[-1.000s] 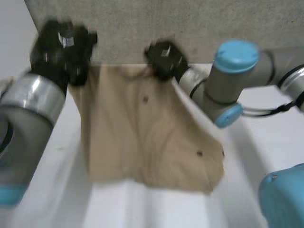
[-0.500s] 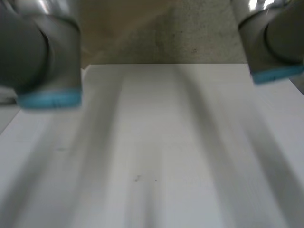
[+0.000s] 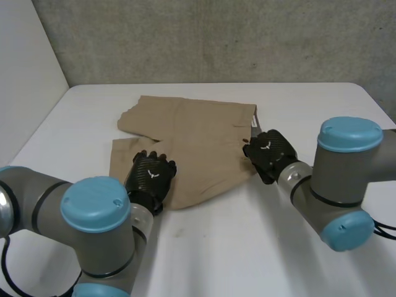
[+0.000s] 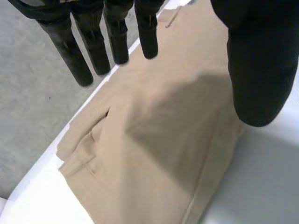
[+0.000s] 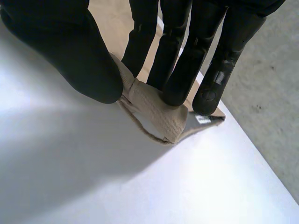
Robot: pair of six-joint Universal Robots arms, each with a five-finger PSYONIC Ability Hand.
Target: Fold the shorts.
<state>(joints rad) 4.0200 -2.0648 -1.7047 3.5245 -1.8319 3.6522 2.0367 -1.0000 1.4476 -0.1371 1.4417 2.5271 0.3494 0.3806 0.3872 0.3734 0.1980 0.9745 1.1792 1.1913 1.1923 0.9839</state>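
The tan shorts (image 3: 192, 139) lie unfolded on the white table (image 3: 247, 247), spread across its middle. My left hand (image 3: 150, 176) hovers over the near left part of the shorts (image 4: 154, 140), open, with its fingers (image 4: 117, 37) straight and the thumb held apart from the cloth. My right hand (image 3: 269, 151) is at the right edge of the shorts. In the right wrist view its thumb (image 5: 93, 60) and fingers pinch a folded corner of the cloth (image 5: 154, 105), where a small white label shows.
A grey concrete wall (image 3: 216, 37) runs behind the table's far edge and a white wall (image 3: 25, 74) stands at the left. Bare table lies in front of the shorts and to the right of my right arm (image 3: 343, 173).
The shorts hung from both raised hands at the far edge; now they lie flat on the table. Both arms have come down and nearer. My left hand has let go and opened.
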